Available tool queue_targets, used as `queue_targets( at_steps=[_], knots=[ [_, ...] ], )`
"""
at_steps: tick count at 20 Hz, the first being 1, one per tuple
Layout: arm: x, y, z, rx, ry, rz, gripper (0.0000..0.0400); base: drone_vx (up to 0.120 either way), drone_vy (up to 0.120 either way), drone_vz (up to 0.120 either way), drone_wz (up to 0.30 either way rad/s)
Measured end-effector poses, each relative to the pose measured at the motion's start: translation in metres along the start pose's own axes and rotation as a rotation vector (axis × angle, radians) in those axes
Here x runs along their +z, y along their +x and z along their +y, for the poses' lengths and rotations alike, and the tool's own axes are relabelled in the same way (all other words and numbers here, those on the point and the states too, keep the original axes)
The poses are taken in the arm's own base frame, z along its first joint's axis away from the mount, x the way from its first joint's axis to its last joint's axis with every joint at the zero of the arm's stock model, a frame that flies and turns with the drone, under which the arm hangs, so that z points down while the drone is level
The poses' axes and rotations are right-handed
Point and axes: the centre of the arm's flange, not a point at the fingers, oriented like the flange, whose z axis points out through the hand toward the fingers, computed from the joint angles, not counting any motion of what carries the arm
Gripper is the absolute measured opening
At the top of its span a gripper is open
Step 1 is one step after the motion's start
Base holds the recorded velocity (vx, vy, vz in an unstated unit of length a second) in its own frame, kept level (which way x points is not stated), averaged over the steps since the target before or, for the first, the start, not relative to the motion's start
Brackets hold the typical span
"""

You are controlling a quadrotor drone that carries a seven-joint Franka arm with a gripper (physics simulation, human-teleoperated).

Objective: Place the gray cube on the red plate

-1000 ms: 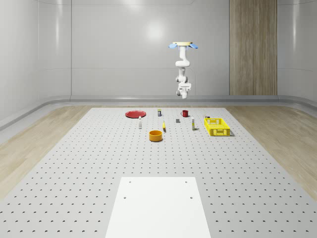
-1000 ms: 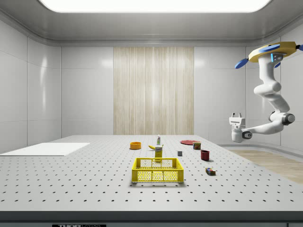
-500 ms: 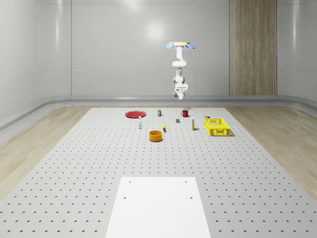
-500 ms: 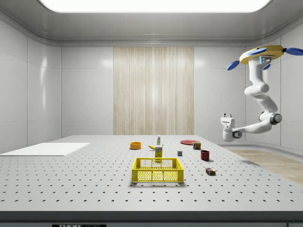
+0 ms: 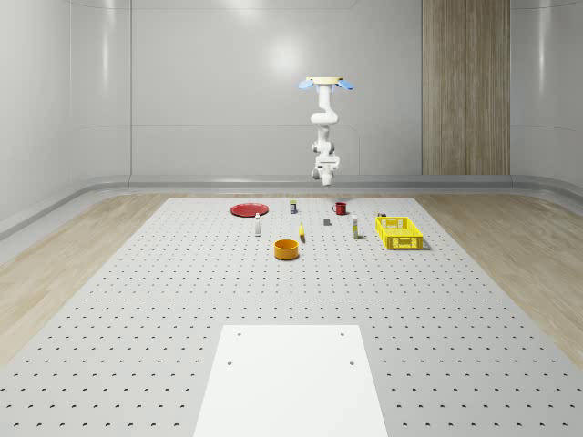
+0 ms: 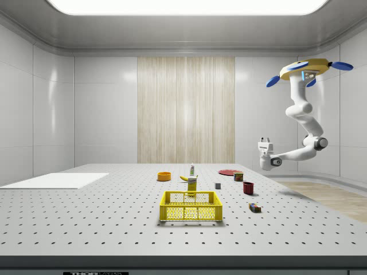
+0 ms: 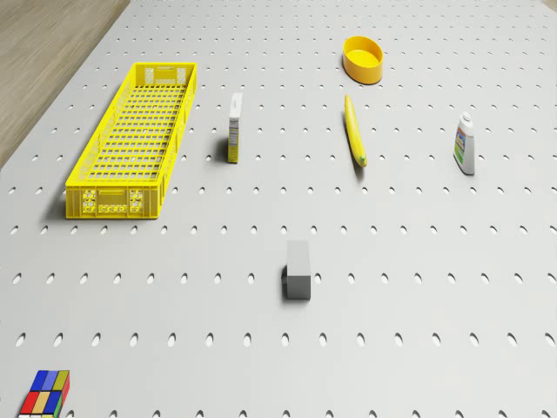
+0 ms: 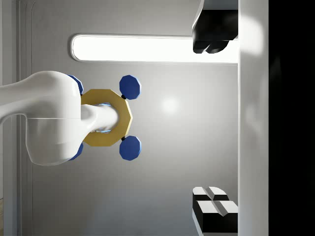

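The gray cube [image 7: 298, 271] is a small block resting on the perforated table, between the yellow crate and the banana; it also appears as the gray cube [image 5: 327, 221] and the gray cube [image 6: 218, 185]. The red plate [image 5: 249, 209] lies flat at the table's far left; in the side view the red plate [image 6: 228, 172] sits behind the cube. The drone [image 5: 326, 84] hovers high above the table's far end, well above the cube. Its gripper [image 6: 264, 140] points upward, far from the cube. In the wrist view the gripper [image 8: 214, 123] is open, with nothing between its fingers [image 8: 214, 209].
A yellow crate [image 7: 130, 139], a small carton [image 7: 235, 128], a banana [image 7: 355, 131], a white bottle [image 7: 465, 144] and an orange bowl [image 7: 363, 58] stand around the cube. A red mug [image 5: 339, 208] and a coloured puzzle cube [image 7: 45, 394] sit nearby. A white panel [image 5: 291, 378] lies near the front.
The drone with its arm has shifted to the side view's left, further in over the table, and to the whole-scene view's left. The objects on the table have not moved.
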Motion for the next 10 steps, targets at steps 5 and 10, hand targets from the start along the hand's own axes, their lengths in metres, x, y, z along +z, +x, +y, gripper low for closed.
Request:
queue_targets(
  at_steps=[5, 10],
  knots=[
    [0.0, -0.0006, 0.0, 0.0, 0.0, 0.006, 0.04, 0.12, -0.12, 0.0, 0.0],
    [0.0, -0.0015, -0.0005, 0.0, -0.005, 0.015, 0.04, 0.12, -0.12, 0.0, 0.0]
  ],
)
